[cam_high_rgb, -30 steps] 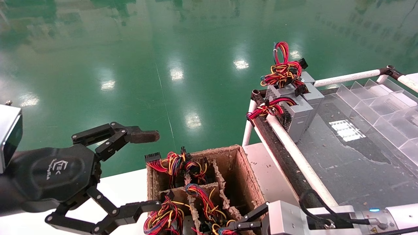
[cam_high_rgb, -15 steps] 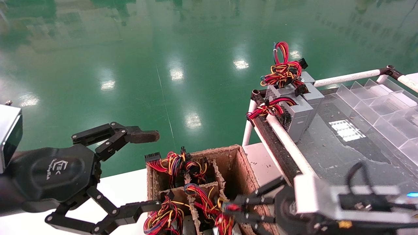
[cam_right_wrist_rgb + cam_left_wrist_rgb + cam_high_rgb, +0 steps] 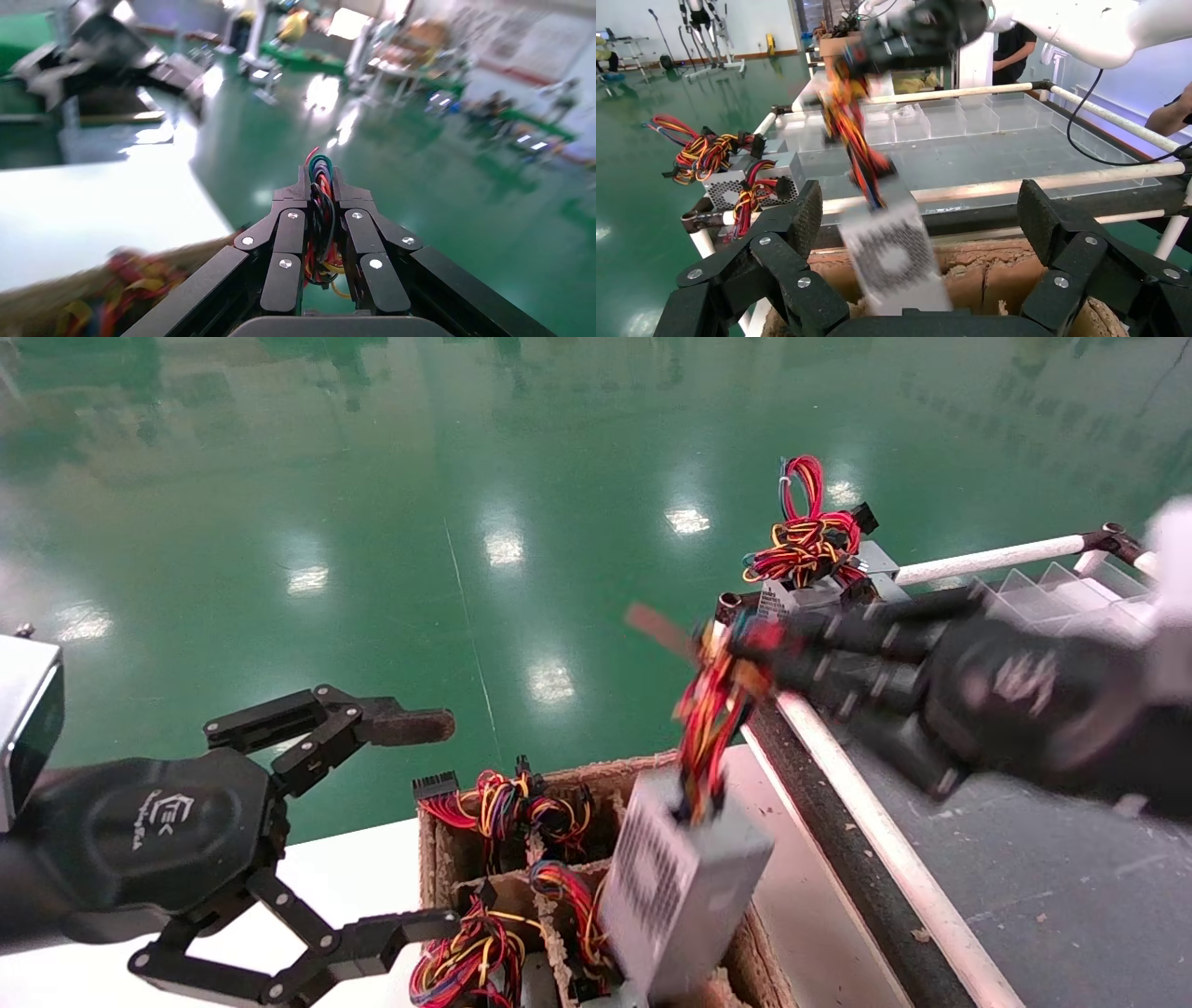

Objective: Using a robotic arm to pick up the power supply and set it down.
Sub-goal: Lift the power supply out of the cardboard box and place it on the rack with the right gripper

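While gripping the wires [image 3: 708,710], the right end effector [image 3: 754,658] is holding the power supply [image 3: 680,887] up.
It is hanging tilted over the cardboard box [image 3: 447,859]; the left end effector [image 3: 410,822] is waiting open nearby.

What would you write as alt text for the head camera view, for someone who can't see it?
The right black claw gripper, shut on a bundle of red and yellow wires, dangles a small grey sheet-metal power supply above a brown divided cardboard box. The left gripper sits open beside it.
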Tool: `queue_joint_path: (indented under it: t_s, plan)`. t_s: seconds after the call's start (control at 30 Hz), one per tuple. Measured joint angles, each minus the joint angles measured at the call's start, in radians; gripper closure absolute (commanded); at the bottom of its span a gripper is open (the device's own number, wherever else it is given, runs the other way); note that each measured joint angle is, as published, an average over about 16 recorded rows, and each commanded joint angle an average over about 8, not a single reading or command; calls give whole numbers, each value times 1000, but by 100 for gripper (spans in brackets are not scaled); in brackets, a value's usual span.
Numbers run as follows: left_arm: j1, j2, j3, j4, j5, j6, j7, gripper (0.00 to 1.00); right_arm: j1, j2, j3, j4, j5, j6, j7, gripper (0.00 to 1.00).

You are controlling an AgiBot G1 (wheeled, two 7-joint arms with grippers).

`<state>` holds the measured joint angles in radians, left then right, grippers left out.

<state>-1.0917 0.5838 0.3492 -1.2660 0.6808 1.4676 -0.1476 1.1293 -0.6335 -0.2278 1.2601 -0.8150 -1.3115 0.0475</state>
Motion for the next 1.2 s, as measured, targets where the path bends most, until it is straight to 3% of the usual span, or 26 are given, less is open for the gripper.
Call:
queue_joint_path:
  t_s: [0.4,0.9,1.2]
  plan:
    - [0,0,0,0,0,0,0,0,80,43,64,-144,-6,46,-73,100]
    - [0,0,0,0,0,0,0,0,104,141,100,-393,-39,1,-183,100]
    - [0,0,0,0,0,0,0,0,137,135,75,-526,-110,8,-267,100]
